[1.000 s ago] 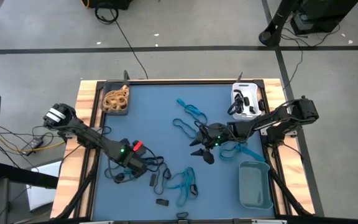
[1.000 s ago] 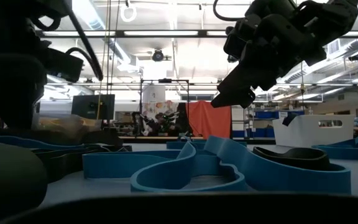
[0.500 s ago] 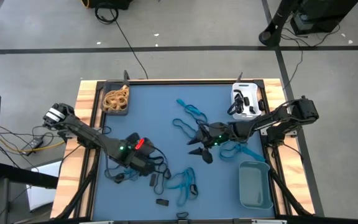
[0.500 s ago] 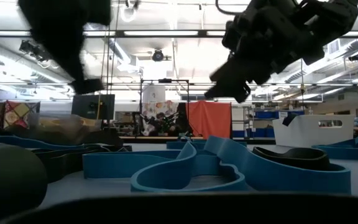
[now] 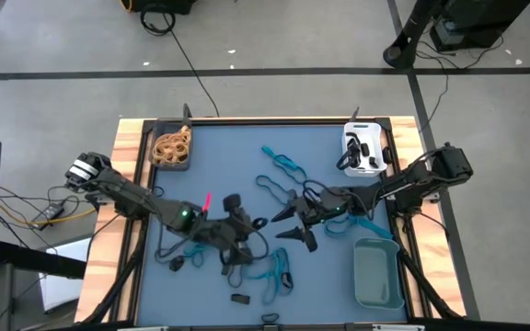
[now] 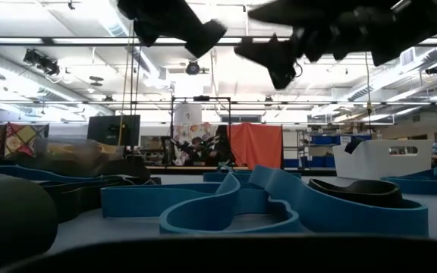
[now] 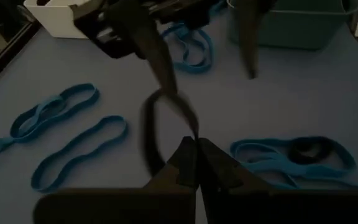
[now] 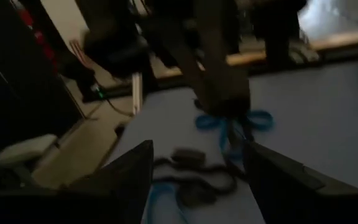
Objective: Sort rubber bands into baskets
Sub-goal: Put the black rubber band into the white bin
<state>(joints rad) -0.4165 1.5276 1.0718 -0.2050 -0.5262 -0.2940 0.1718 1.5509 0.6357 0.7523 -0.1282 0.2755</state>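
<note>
Pretty sure we're looking at a robotics lab or workshop floor, not anybody's home. From overhead we get a bare grey concrete floor [image 5: 274, 46] crossed by dark tape lines [image 5: 247, 72], with loose black cables [image 5: 187, 55] trailing off at 12 o'clock and an equipment stand base [image 5: 403, 51] at 1 o'clock. The blue-topped table [image 5: 237, 147] sits in a wooden frame. At table level we see long fluorescent ceiling lights [image 6: 203, 39], an orange curtain [image 6: 256, 145] straight ahead and stocked shelving [image 6: 332, 148] at 2 o'clock.
</note>
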